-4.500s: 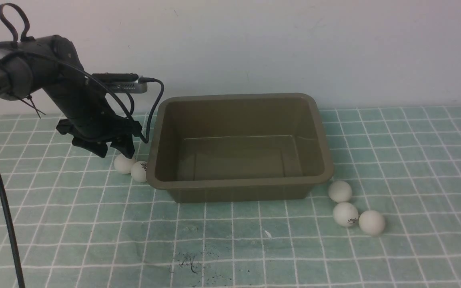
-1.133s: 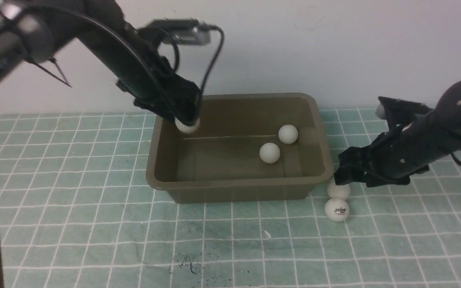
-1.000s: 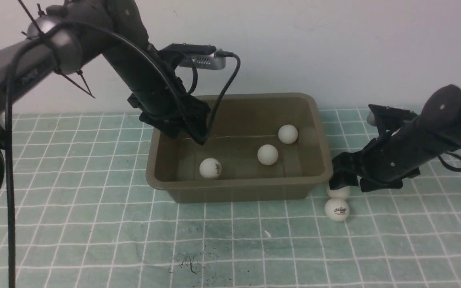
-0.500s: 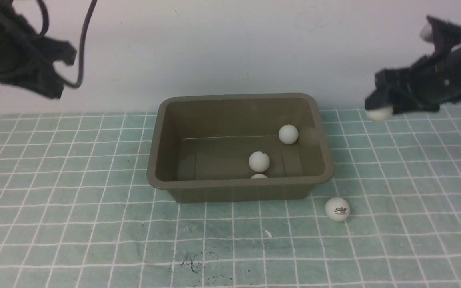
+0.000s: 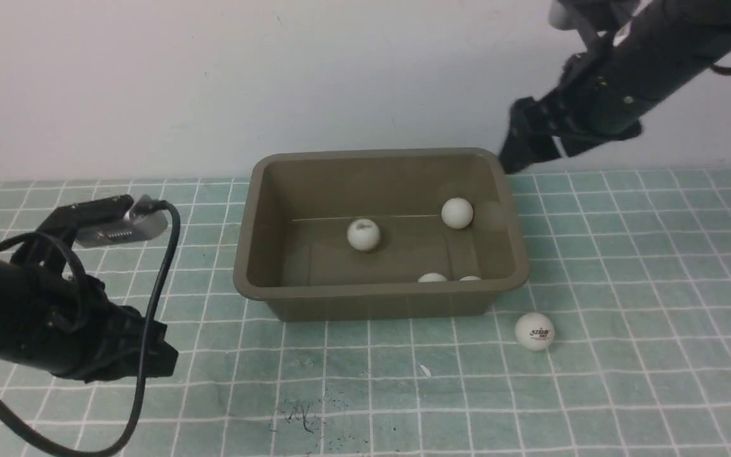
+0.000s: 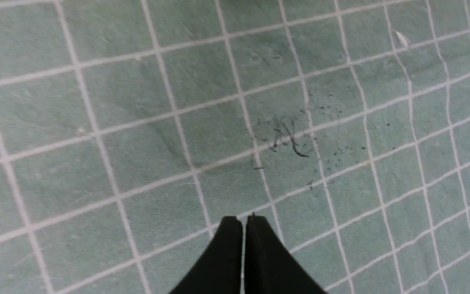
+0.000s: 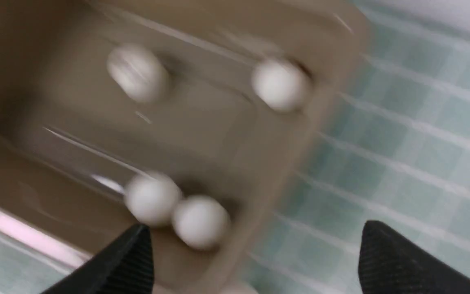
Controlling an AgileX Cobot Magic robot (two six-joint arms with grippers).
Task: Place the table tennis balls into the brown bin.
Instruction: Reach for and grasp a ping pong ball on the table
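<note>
Four table tennis balls [image 5: 363,234] are seen inside the brown bin [image 5: 378,291], two of them tucked against its near wall; a fifth, logo-printed ball [image 5: 535,331] is left on the checked green mat [image 5: 625,285] just off the bin's near right corner. The left gripper [image 6: 243,220] is held low over the mat, fingers pressed together, empty. The right gripper [image 7: 255,230] is raised over the bin's far right corner, fingers spread wide, nothing held

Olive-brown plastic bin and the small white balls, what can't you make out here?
- Front view: two small white balls against the near wall of the olive-brown plastic bin show only their tops; its rim hides the rest.
- Right wrist view: motion blur smears everything; ball prints are unreadable.
- Front view: the logo on the white ball on the green mat is too small to read.
</note>
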